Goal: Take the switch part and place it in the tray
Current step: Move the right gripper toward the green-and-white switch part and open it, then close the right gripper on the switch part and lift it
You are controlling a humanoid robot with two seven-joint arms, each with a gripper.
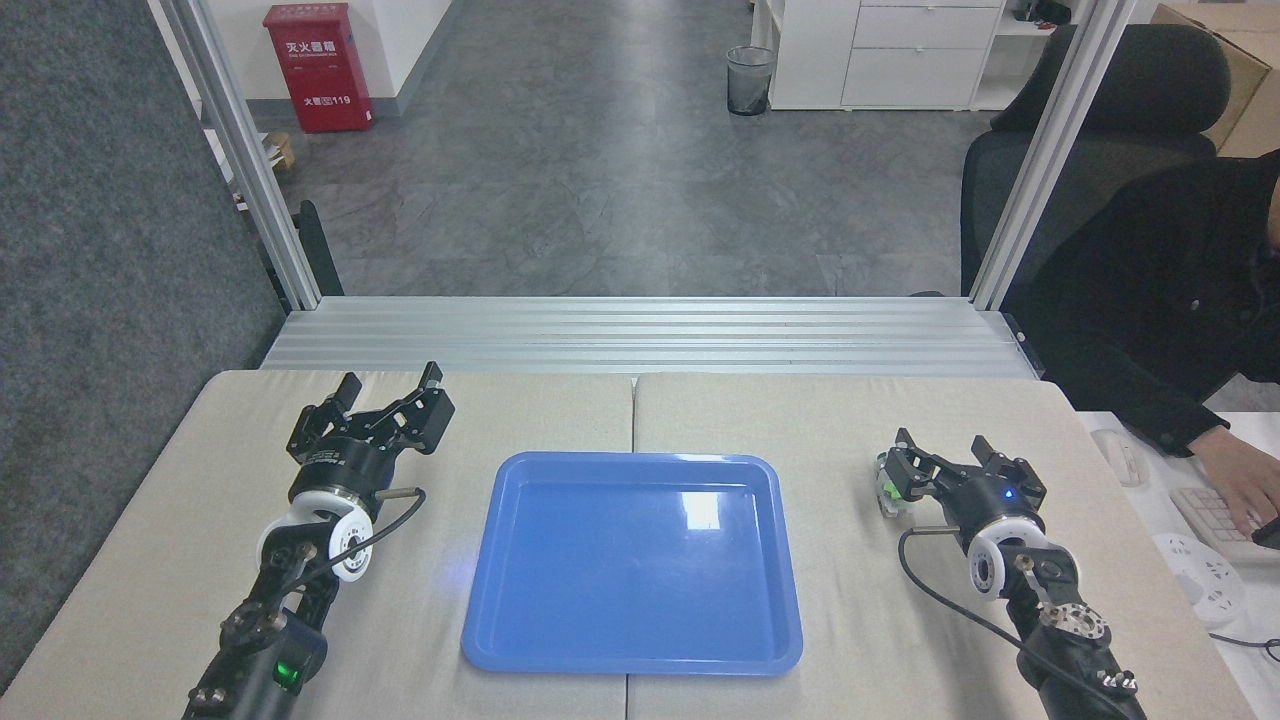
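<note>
The switch part (886, 491), a small piece with a green block and a white-grey body, lies on the beige table right of the tray. The blue tray (560, 640) lies flat at the table's middle and holds nothing. My right gripper (941, 447) is open, low over the table; its left finger partly covers the switch part's right side, and the part sits just left of the gap. My left gripper (388, 382) is open at the table's left, apart from the tray and holding nothing.
A person in black sits at the far right, a hand (1240, 478) on a keyboard beside the table. An aluminium frame rail (640, 330) runs along the table's far edge, with posts at both ends. A seam (632, 410) splits the tabletop.
</note>
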